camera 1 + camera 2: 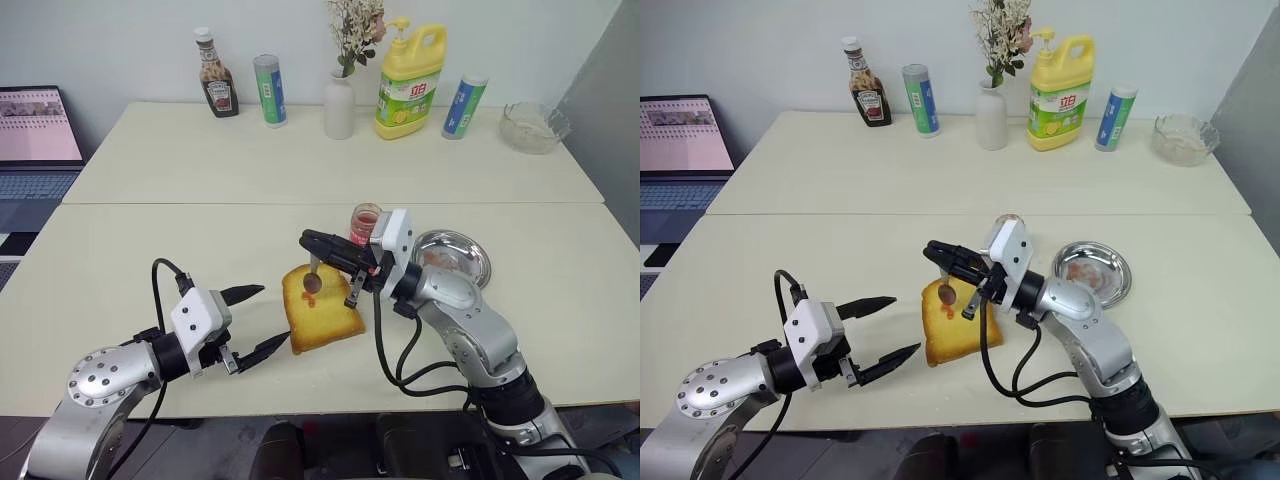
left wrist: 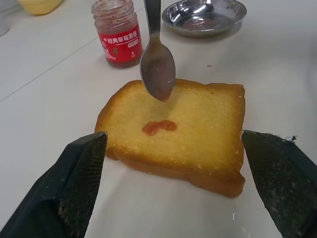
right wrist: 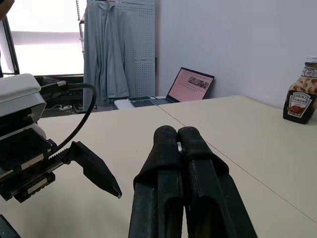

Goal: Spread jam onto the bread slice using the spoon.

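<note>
The right tool [image 1: 318, 247], fingers pressed together on the spoon [image 2: 157, 69], hides most of its handle; the bowl hangs over the bread slice [image 2: 183, 134]. The jam [image 2: 119, 33] stands behind, half-hidden. The left tool [image 1: 254, 320] gapes beside the slice on the desk [image 1: 130, 260].

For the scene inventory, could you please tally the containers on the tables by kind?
Bottles: 2, ketchup bottle, yellow detergent bottle
Cylindrical tubes: 2
Vases: 1, white vase
Jars: 1, jam
Dishes: 2, steel dish, glass bowl
Total: 8
</note>
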`<state>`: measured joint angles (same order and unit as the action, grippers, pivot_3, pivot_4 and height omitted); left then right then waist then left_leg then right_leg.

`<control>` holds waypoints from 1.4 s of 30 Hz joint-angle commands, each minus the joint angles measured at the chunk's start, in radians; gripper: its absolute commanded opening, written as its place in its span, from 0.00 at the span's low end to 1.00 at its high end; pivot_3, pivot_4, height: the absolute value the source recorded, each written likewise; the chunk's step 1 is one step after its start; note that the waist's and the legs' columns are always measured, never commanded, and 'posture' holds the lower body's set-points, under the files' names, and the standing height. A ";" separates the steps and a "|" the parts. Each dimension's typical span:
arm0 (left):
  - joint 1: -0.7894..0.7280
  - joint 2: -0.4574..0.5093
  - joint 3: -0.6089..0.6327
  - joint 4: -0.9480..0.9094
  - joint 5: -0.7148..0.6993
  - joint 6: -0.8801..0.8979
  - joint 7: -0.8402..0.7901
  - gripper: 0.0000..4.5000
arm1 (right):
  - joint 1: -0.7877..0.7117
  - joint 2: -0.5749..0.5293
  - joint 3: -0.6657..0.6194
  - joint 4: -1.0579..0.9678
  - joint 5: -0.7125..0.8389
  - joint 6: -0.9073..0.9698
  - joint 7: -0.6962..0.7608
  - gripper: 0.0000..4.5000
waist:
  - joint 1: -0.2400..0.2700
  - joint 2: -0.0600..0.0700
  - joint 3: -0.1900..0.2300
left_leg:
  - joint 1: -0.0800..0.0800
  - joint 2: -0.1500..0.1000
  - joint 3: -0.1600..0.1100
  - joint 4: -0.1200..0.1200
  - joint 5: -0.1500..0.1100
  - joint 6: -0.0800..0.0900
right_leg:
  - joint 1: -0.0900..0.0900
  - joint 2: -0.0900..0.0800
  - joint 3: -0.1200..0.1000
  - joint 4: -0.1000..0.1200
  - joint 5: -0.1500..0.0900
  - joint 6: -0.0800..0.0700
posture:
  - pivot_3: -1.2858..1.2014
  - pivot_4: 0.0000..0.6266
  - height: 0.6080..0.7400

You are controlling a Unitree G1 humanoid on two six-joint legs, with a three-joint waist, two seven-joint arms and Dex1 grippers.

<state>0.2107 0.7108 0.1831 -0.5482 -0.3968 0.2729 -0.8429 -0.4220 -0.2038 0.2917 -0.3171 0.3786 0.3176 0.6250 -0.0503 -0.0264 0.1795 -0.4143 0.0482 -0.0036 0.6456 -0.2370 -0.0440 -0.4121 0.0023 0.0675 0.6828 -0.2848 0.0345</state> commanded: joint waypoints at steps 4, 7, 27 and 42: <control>0.009 0.005 0.019 0.002 0.020 -0.049 -0.008 1.00 | 0.058 0.111 -0.227 -0.018 0.279 0.299 -0.216 0.01 | 0.000 -0.001 -0.001 | 0.000 0.000 -0.001 0.000 0.000 0.000 | 0.001 0.000 -0.001 0.000 0.000 0.000 | 0.52 0.24 1.00; 0.018 0.003 0.032 0.008 0.001 -0.049 -0.018 1.00 | 0.074 0.165 -0.288 -0.003 0.364 0.389 -0.296 0.01 | 0.000 -0.002 -0.001 | 0.000 0.000 -0.001 0.000 0.000 0.000 | 0.001 -0.001 -0.001 0.000 0.000 0.000 | 0.52 0.24 1.00; 0.040 0.006 0.060 0.058 -0.014 -0.078 -0.060 1.00 | -0.024 0.366 -0.388 0.247 0.398 0.445 -0.506 0.01 | -0.006 -0.002 -0.001 | 0.001 0.000 -0.001 0.000 0.000 0.000 | 0.001 0.001 0.000 0.000 0.000 -0.001 | 0.52 0.24 1.00; 0.049 0.016 0.060 0.039 -0.026 -0.067 -0.079 1.00 | 0.112 0.282 -0.472 0.097 0.568 0.650 -0.562 0.01 | -0.004 -0.002 -0.002 | 0.001 0.000 0.000 0.000 0.000 0.000 | 0.002 0.000 0.000 -0.001 0.000 -0.001 | 0.52 0.24 1.00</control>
<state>0.2534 0.7148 0.2290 -0.4795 -0.4101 0.2133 -0.9112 -0.3129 0.0824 -0.1632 -0.1744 0.9014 0.9408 0.0812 -0.0541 -0.0286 0.1778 -0.4129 0.0483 -0.0036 0.6451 -0.2370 -0.0440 -0.4104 0.0024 0.0677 0.6824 -0.2845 0.0340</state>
